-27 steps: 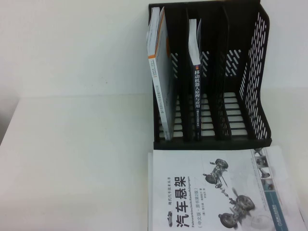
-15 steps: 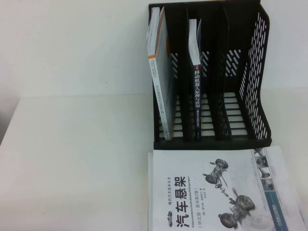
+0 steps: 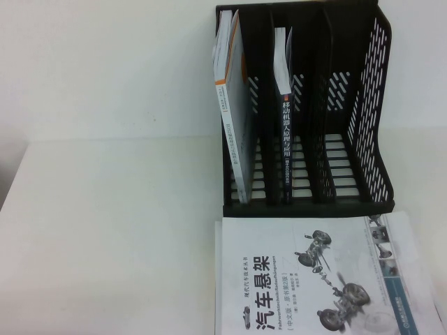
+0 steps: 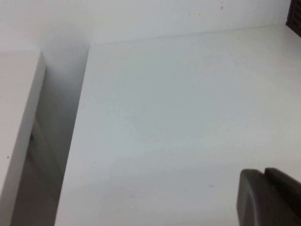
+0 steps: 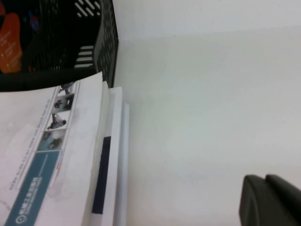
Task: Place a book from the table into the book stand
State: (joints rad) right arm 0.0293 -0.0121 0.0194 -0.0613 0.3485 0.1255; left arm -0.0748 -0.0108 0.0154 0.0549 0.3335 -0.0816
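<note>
The book (image 3: 321, 279), white with a bold black title and grey suspension drawings, lies flat on the table (image 3: 105, 230) just in front of the black book stand (image 3: 374, 105). Its teal strip shows in the right wrist view (image 5: 33, 188), beside the book stand's corner (image 5: 106, 42). The stand's right slot is empty. Neither arm shows in the high view. My left gripper (image 4: 263, 172) is shut and empty over bare table. My right gripper (image 5: 265, 178) is shut and empty over bare table, apart from the book's edge.
A white and orange book (image 3: 234, 105) stands in the stand's left slot and a black-spined book (image 3: 285, 118) in the middle slot. More white sheets or covers (image 5: 117, 155) lie under the book. The table's edge and a gap (image 4: 56, 141) show in the left wrist view.
</note>
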